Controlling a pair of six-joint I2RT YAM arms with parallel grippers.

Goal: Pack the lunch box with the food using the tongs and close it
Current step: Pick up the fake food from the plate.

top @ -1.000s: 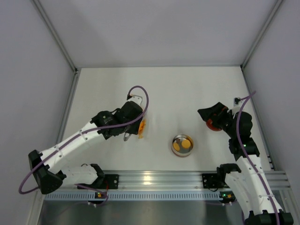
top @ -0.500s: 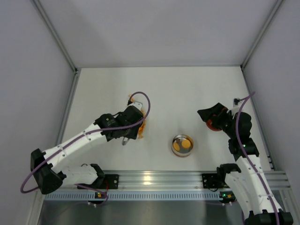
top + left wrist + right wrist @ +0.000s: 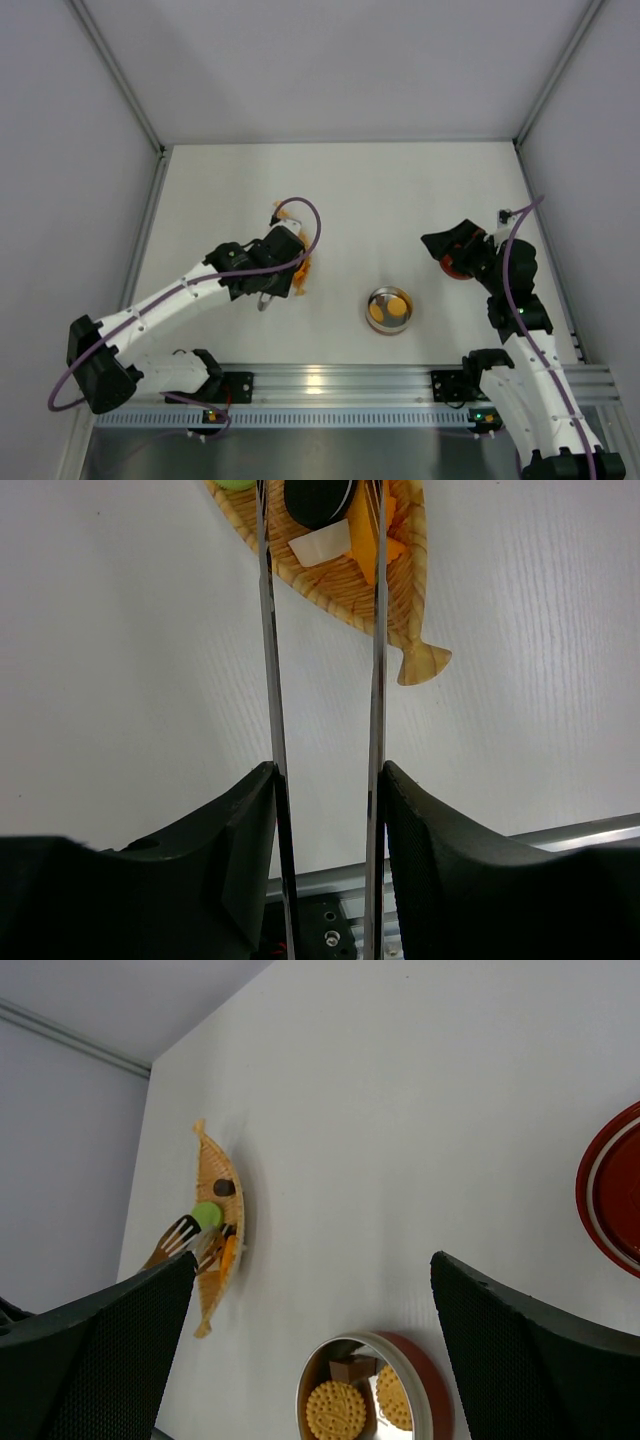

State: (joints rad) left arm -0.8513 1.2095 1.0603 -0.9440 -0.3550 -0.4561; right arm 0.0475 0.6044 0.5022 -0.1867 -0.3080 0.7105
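My left gripper [image 3: 325, 772] is part open and holds the tongs [image 3: 272, 680], pressing on both slim arms. The tongs reach out over a woven boat-shaped tray [image 3: 340, 585] that holds the food. A dark round piece [image 3: 318, 498] lies between the two arms, with a white piece [image 3: 320, 545] and an orange piece [image 3: 364, 535] beside it. The lunch box [image 3: 388, 309] stands without its lid and holds two round biscuits [image 3: 335, 1412] and a brown piece. My right gripper [image 3: 312, 1260] is open and empty, hovering by the red lid [image 3: 615, 1195].
The woven tray [image 3: 301, 272] lies left of the tin, partly under my left gripper [image 3: 272, 262]. The red lid [image 3: 455, 267] rests at the right, partly hidden by my right gripper [image 3: 450, 245]. Grey walls enclose the white table [image 3: 380, 190].
My left arm has drawn back a little toward the near edge, keeping the tongs over the tray. The right arm has not moved.
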